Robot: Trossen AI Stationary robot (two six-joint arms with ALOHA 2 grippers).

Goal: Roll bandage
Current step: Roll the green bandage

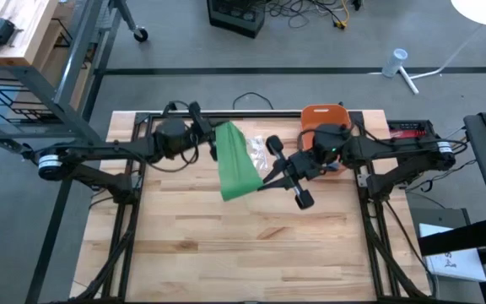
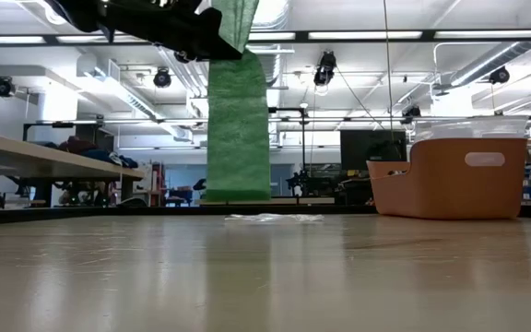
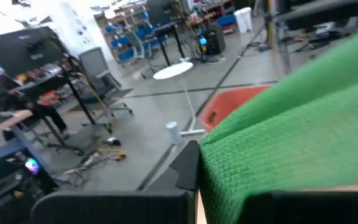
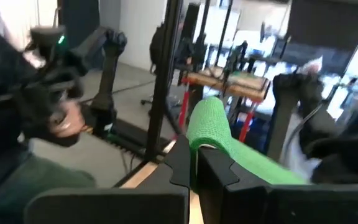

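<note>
One orange bin (image 1: pixel 322 113) is seen at the table's far edge, contents hidden. The green bandage (image 1: pixel 236 160) is held aloft, clamped by left gripper (image 1: pixel 213 135) and right gripper (image 1: pixel 267 174); clear wrapper (image 1: pixel 261 148) lies beneath.

My table (image 1: pixel 226 253) is made of light wood boards. An orange bin (image 1: pixel 323 113) sits on it at the far edge, close to my right arm. A crinkly clear wrapper (image 1: pixel 260 149) lies flat on the wood near the bin. The wood closest to the front has nothing on it.
</note>
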